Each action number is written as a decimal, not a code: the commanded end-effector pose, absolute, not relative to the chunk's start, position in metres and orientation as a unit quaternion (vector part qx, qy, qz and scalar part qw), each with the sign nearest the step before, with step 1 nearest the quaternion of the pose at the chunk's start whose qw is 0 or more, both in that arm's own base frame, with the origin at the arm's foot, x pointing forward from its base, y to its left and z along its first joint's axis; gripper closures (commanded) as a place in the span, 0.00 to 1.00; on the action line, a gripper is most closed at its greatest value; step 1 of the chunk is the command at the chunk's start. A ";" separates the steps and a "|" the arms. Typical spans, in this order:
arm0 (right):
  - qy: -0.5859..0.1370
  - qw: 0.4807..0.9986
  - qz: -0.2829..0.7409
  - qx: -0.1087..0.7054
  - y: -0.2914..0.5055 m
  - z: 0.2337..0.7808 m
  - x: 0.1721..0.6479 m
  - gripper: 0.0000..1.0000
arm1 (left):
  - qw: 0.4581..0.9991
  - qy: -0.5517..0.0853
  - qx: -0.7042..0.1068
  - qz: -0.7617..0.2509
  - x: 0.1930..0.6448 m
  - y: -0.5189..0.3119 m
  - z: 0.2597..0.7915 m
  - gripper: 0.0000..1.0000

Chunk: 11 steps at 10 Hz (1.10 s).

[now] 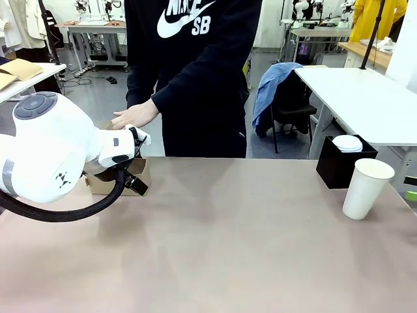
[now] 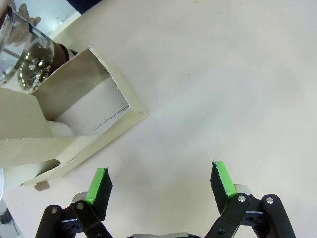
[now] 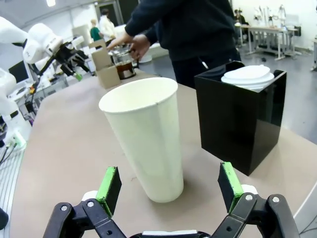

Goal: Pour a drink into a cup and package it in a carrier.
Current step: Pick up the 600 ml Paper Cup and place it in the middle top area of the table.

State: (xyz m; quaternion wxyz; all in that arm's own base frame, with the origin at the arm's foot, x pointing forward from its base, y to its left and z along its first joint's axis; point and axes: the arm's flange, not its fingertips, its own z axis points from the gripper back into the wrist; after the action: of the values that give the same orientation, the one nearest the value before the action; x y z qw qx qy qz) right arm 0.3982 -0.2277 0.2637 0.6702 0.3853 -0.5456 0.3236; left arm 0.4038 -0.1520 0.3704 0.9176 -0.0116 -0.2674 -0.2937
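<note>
Paper cup (image 3: 146,139): upright on the surface (image 1: 228,248), straight ahead of right claw (image 3: 168,182) — spread wide, lined up to take it.
Carrier (image 2: 74,94): far left, wells up; left claw (image 2: 161,179) gapes beside it, gripping nothing.
Drink (image 3: 124,70): in carafe (image 3: 123,62) behind carrier, person's hand (image 1: 133,117) at it — ready for pouring.

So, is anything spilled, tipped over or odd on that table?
Nothing stands out. The cup stands upright near the black box, the carrier looks intact, and the table shows no spills.

Cup (image 3: 148,139) matt paper — carrier (image 2: 94,94) rough cardboard — carafe (image 2: 25,54) glossy glass.
</note>
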 end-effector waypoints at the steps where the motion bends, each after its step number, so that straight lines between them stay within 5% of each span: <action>1: -0.570 0.652 0.328 0.377 -0.214 0.261 0.406 0.00 | 0.918 -0.267 -0.012 -0.294 0.404 -0.152 0.370 0.00; 11: -0.576 0.642 0.334 0.380 -0.149 0.237 0.422 0.00 | 0.918 -0.267 -0.012 -0.294 0.404 -0.152 0.370 0.00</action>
State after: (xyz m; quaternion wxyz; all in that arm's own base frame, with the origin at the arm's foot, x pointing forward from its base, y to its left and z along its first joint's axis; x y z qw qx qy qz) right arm 0.4186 -0.1588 0.2413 0.6456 0.3972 -0.5623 0.3306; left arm 0.4038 -0.1520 0.3704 0.9177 -0.0116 -0.2674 -0.2938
